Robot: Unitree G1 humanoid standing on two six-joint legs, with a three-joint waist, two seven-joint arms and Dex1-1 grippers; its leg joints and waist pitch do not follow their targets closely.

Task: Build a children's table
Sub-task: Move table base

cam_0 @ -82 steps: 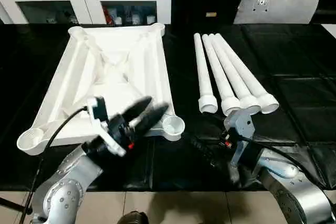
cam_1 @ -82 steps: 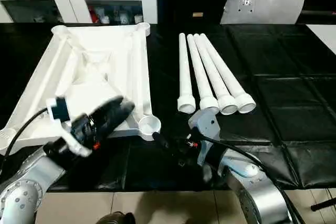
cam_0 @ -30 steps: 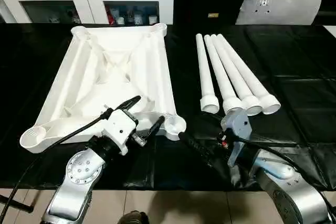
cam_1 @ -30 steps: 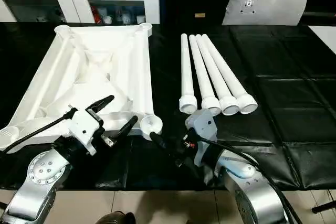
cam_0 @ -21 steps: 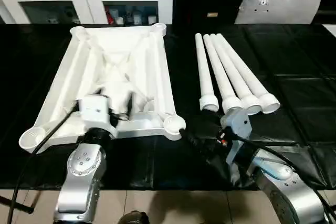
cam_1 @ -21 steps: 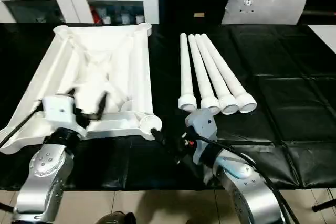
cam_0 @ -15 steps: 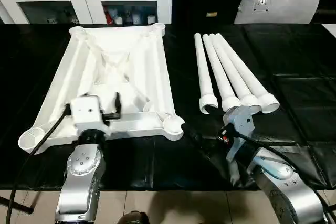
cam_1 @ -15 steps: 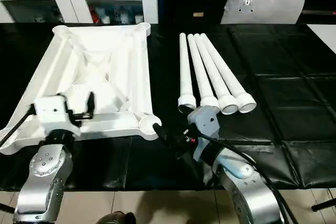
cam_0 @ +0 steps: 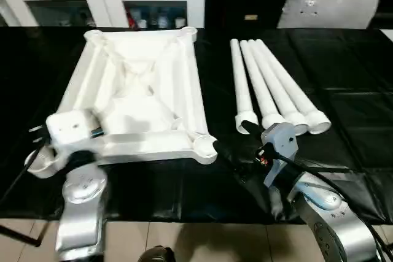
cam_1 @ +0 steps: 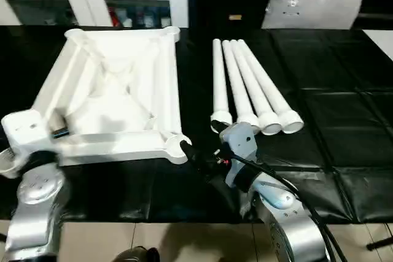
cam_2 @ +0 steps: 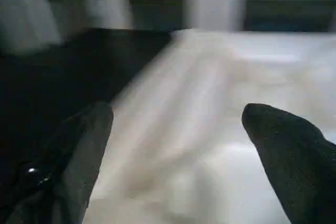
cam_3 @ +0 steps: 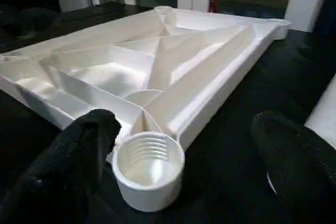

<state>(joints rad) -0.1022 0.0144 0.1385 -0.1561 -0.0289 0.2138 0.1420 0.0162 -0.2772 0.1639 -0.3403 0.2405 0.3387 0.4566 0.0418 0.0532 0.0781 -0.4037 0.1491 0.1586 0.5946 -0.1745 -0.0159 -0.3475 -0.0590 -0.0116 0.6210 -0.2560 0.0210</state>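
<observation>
Tabletop (cam_0: pixel 138 90), white moulded plastic, rectangular, lying ribbed underside up on the black sheet-covered bench (cam_0: pixel 350 84), a round threaded socket (cam_3: pixel 148 169) at each corner. Legs (cam_0: pixel 270 84), four, white, long, round and tapered, laid side by side just right of the top, flared ends toward the robot.

Left hand (cam_2: pixel 178 145): released, black fingers spread wide over the top's near-left part, nothing between them. Right hand (cam_3: pixel 184 166): released, fingers either side of the near-right corner socket, apart from it, holding nothing.

Handling, as judged: top looks light and stiff, the ribs and rim offering firm purchase, though its smooth plastic may slide on the sheet. Legs likely light, rigid and prone to roll; best taken around the shaft near the flared end, then turned upright into a socket. No leg yet fitted.
</observation>
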